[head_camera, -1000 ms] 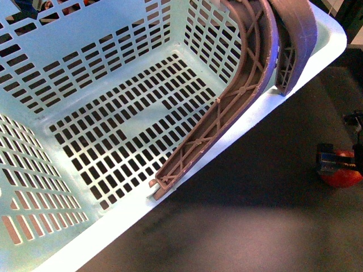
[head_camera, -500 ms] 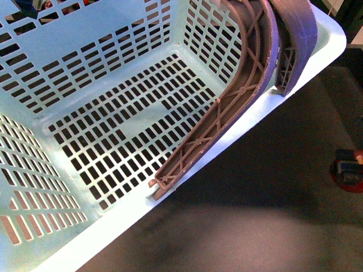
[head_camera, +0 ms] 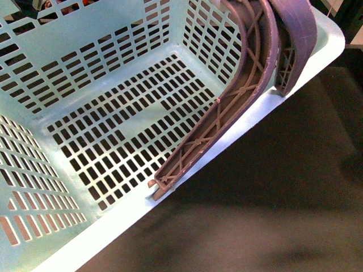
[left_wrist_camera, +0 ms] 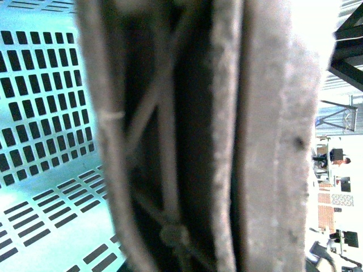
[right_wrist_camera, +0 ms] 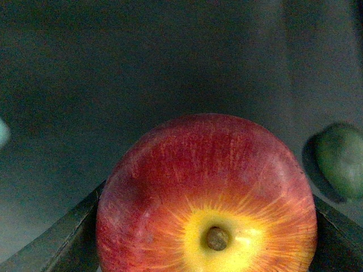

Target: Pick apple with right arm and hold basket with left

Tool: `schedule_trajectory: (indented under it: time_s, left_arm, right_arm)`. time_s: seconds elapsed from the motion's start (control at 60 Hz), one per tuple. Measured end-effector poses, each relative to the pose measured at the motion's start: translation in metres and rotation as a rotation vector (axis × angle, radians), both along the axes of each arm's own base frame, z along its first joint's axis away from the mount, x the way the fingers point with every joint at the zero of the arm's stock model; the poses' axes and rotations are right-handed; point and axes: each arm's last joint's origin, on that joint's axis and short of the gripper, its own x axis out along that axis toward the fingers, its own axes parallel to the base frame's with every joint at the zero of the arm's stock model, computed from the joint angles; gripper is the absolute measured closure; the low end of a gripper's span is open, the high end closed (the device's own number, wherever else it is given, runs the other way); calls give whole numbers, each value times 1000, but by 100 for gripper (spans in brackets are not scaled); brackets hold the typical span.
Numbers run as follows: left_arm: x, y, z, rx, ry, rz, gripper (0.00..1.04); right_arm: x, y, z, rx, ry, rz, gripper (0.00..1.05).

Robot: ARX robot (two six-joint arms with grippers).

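The pale aqua basket [head_camera: 85, 96] fills the left of the front view, tilted, with its brownish-mauve handles [head_camera: 249, 85] lying along its near rim. The left wrist view shows those handles [left_wrist_camera: 227, 136] very close, filling the frame, with the basket's slotted wall [left_wrist_camera: 39, 113] beside them; my left gripper is shut on the basket and its fingers are hidden. In the right wrist view the red apple [right_wrist_camera: 207, 198], stem dimple facing the camera, sits between my right gripper's dark fingers [right_wrist_camera: 62, 238], shut on it. Neither the apple nor the right gripper shows in the front view.
A dark table surface [head_camera: 272, 198] lies to the right of the basket. A greenish round fruit [right_wrist_camera: 340, 158] rests on the dark surface beyond the apple in the right wrist view.
The right gripper with the apple has moved out of the front view past the right edge. The basket has barely shifted.
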Motion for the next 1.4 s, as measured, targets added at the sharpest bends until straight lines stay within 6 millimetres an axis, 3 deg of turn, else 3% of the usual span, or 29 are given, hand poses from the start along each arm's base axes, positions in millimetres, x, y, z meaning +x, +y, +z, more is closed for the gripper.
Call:
schedule_trajectory:
  time_s: [0.067,0.233,0.4,0.517,0.7,0.8,0.983,1.117,1.3,1.4]
  left_arm:
    - [0,0,0,-1,1,-1,90]
    - [0,0,0,-1,0,0,90]
    - [0,0,0,-1,1,-1,90]
    - [0,0,0,-1,1,0,90]
    - [0,0,0,-1,1,-1,90]
    - [0,0,0,-1,1,-1,90]
    - [0,0,0,-2,1,-7,90]
    - [0,0,-1,6,2,2,90]
    - [1,0,-1,10,-2,-1,90]
    - [1,0,-1,7,1,-2,90]
  right_arm:
    - [-6,15,29,31,-93,33,24]
    - [-7,57,62,93,-185,107,24]
    - [-4,101,60,120,-168,180,24]
    - [-1,132,46,114,-126,233,24]
    - [8,152,25,60,-95,239,21]
    - [11,153,19,54,-86,228,8]
    - [8,146,29,64,-124,210,9]
    - [-8,111,43,24,-187,123,9]
    - [-38,60,47,-80,-208,-68,9]
    - [-47,50,48,-113,-232,-122,10]
